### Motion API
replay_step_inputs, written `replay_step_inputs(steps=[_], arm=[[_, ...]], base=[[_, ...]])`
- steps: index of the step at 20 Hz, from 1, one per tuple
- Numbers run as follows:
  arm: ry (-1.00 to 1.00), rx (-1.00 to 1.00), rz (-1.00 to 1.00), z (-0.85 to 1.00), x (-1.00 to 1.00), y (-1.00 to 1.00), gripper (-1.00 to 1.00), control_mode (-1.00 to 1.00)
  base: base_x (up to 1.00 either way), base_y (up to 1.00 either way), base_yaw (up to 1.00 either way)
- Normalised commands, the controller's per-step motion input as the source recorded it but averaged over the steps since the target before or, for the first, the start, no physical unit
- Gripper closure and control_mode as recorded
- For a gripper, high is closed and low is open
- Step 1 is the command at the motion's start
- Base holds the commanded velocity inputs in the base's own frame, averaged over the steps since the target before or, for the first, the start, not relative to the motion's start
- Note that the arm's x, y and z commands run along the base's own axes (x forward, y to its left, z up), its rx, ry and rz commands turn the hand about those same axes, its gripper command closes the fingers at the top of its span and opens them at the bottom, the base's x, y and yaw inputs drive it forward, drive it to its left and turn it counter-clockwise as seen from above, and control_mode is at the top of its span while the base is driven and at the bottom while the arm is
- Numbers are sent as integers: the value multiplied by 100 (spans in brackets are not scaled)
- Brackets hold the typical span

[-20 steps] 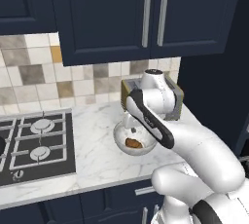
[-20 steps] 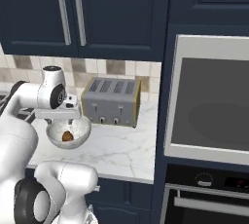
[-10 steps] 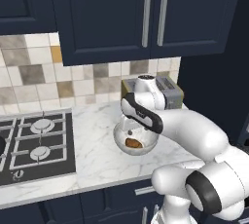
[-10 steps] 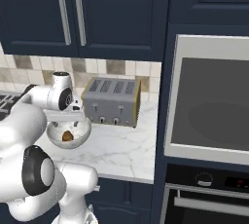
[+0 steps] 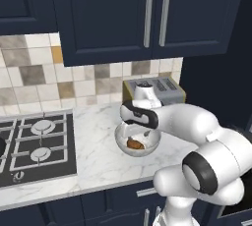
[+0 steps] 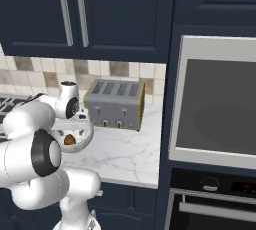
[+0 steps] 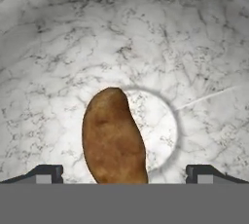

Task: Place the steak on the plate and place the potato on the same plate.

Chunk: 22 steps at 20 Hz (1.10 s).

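Note:
The potato (image 7: pixel 113 138), a brown-orange oblong lump, lies on the bottom of a white-grey marbled bowl (image 5: pixel 153 146) on the marble counter. It also shows over the rim as the potato (image 5: pixel 135 144) and the potato (image 6: pixel 69 138). My gripper (image 7: pixel 124 174) is open and points down into the bowl. One dark fingertip (image 7: pixel 46 174) stands on each side of the potato's near end, not touching it. In the left base view the hand (image 5: pixel 140 114) hangs right above the bowl. The steak and the plate are out of view.
A silver toaster (image 6: pixel 115 104) stands against the tiled wall just behind the bowl, also seen as the toaster (image 5: pixel 153 86). A gas hob (image 5: pixel 34 146) lies to the left. A built-in oven (image 6: pixel 215 104) fills the tall unit on the right.
The arm has folded and brought the hand down over the bowl, closer to the potato. The jaws have stayed open. The bowl and the potato have not moved.

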Motion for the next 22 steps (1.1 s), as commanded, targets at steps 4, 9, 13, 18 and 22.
replay_step_inputs(steps=[4,9,13,18,22], arm=[[10,0,3,-5,0,0,-100,-100],[12,0,2,-7,0,0,-100,-100],[12,0,2,-18,0,2,-100,-100],[3,0,1,-20,0,5,-100,-100],[0,0,0,-14,-1,10,-100,-100]], base=[[0,0,0],[0,0,0],[0,0,0],[0,0,0],[0,0,0]])
